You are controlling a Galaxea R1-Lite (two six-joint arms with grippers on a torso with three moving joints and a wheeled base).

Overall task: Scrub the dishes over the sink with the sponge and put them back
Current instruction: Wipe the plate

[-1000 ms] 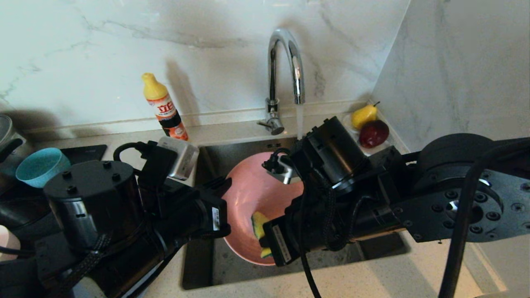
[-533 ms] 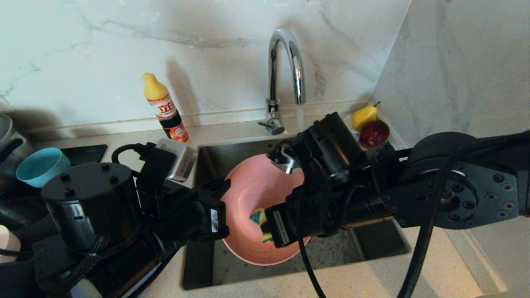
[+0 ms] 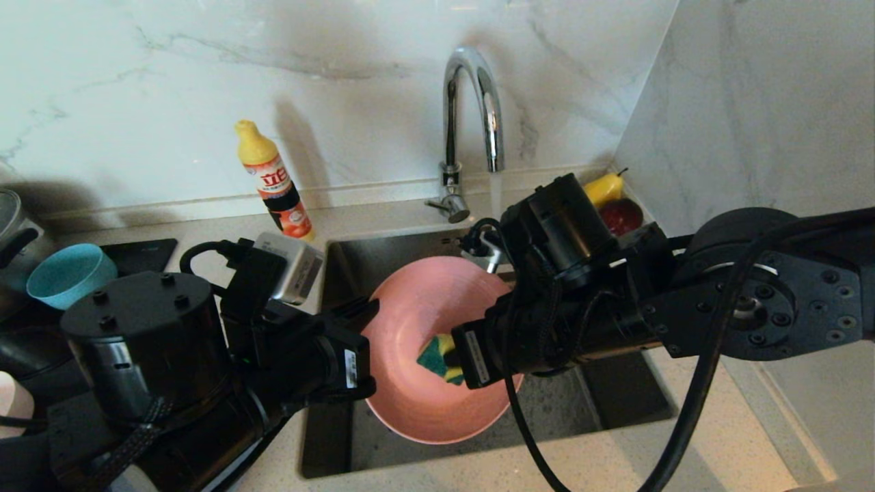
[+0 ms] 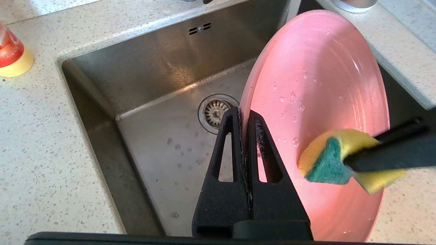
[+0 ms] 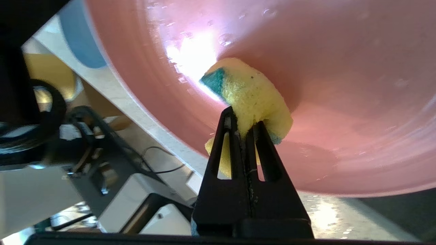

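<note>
One pink plate [image 3: 417, 342] stood over the sink [image 4: 153, 102], gripped by the left hand [image 4: 243, 117]. The right hand [image 5: 243, 124] pinched one sponge [image 5: 250, 92] against it. One teal bowl [image 3: 65, 273] sat on the speckled table [image 3: 615, 458].

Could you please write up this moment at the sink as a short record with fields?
Left claw: shut on the rim of the pink plate, holding it tilted over the sink
Right claw: shut on the sponge, pressed against the plate's face
Plate surface: wet, water drops showing
Tap: running
Teal bowl: on the counter to the left
Soap bottle: behind the sink, left of the tap
</note>
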